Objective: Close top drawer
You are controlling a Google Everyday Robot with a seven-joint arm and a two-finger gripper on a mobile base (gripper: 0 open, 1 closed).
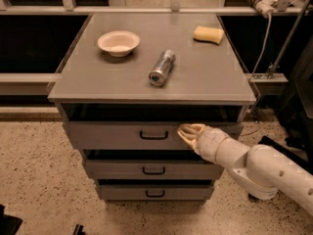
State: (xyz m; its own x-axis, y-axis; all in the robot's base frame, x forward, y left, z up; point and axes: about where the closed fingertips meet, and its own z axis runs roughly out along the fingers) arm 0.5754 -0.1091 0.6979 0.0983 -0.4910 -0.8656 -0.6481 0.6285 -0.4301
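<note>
The wide grey top drawer (107, 135) of the grey cabinet (146, 77) stands out only a little. The cream gripper (188, 133) touches its front, just right of the black loop handle (153, 135), probably to push it in; the gripper is closed.

You are in a lab-like test space: speckled floor (34, 180) below your gripper (188, 132), which rests against the front of the grey cabinet (122, 80); bare metal rails (146, 10) and a cable (264, 38) beyond it.
</note>
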